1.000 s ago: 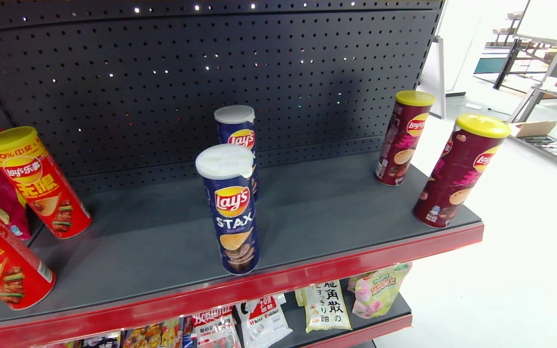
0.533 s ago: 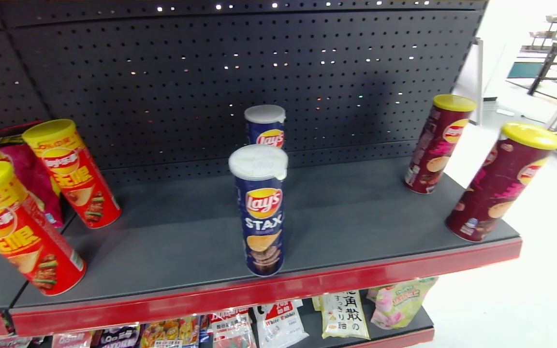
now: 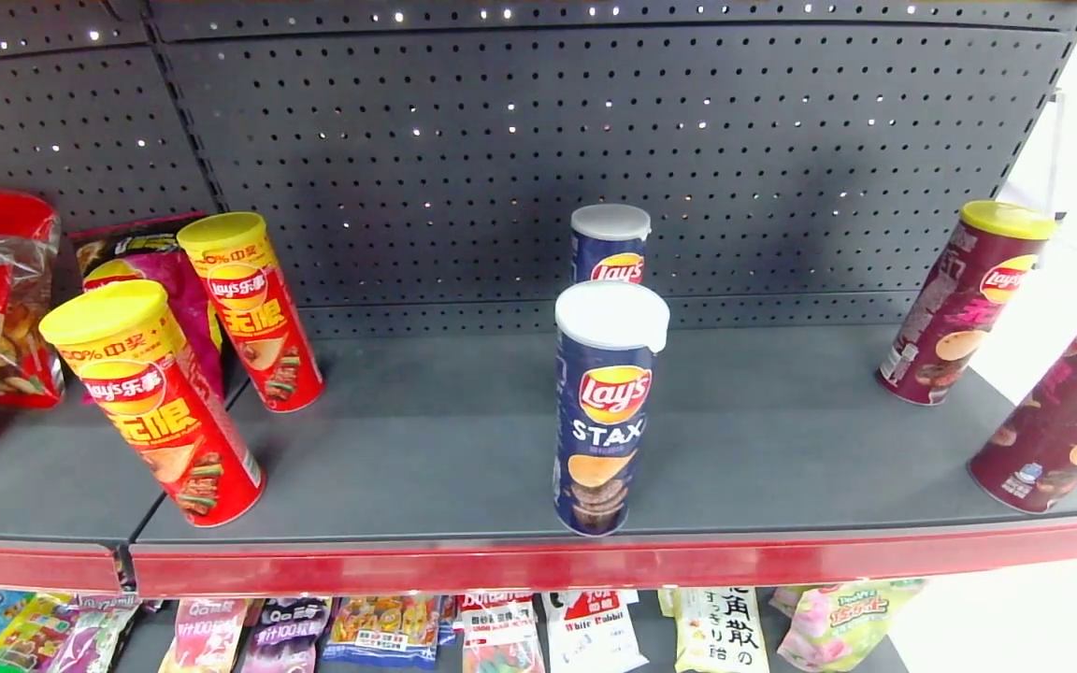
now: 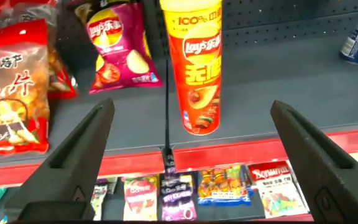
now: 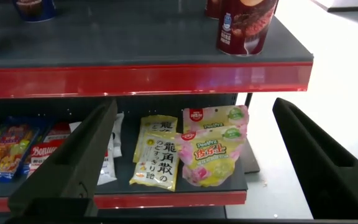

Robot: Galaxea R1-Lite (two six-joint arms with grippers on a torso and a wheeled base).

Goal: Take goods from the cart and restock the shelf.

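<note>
We find the left pincer [image 4: 191, 104] and right pincer [image 5: 194, 102] wide open and empty before the shelf [image 3: 426, 449], where the front blue can [image 3: 606, 411] (standing at the lip) could topple if an arm brushes it.

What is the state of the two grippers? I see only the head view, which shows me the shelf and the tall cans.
Observer: The left gripper is open and holds nothing.
Operator: And the right one?
Observer: The right gripper is open and empty as well.
Operator: Which thing does the left one face?
Observer: It points at the tall red and yellow cylindrical can that stands near the front of the grey metal shelf.
</note>
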